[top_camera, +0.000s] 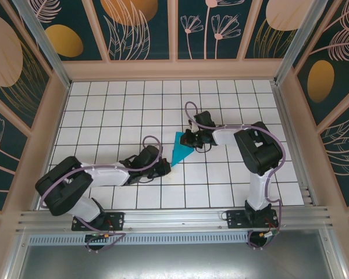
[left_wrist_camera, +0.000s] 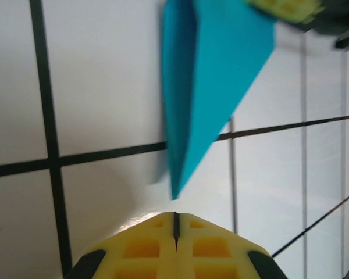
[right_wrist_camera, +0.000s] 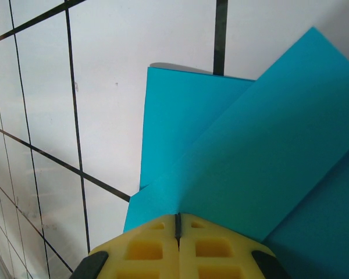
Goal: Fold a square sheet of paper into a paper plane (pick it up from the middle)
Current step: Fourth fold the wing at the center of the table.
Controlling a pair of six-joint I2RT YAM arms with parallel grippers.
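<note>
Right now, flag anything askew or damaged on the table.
The folded paper looks uneven: in the right wrist view its top flap crosses the layer beneath at a slant, edges not matching. No tears seen.

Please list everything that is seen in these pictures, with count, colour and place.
folded sheet of paper: one, teal-cyan, mid-table, narrow point toward the near side.
table: one, white tiles with black grid lines, under everything.
wall panels: several, dark teal with gold and pink plant patterns, around the table.
metal rail: one, silver, near edge, bearing both arm bases.
left arm: one, black and white, purple cable, near left.
right arm: one, same colours, near right.
left gripper: one, yellow fingers, shut, just short of the paper's point.
right gripper: one, yellow fingers, shut, over the paper's wide end.
</note>
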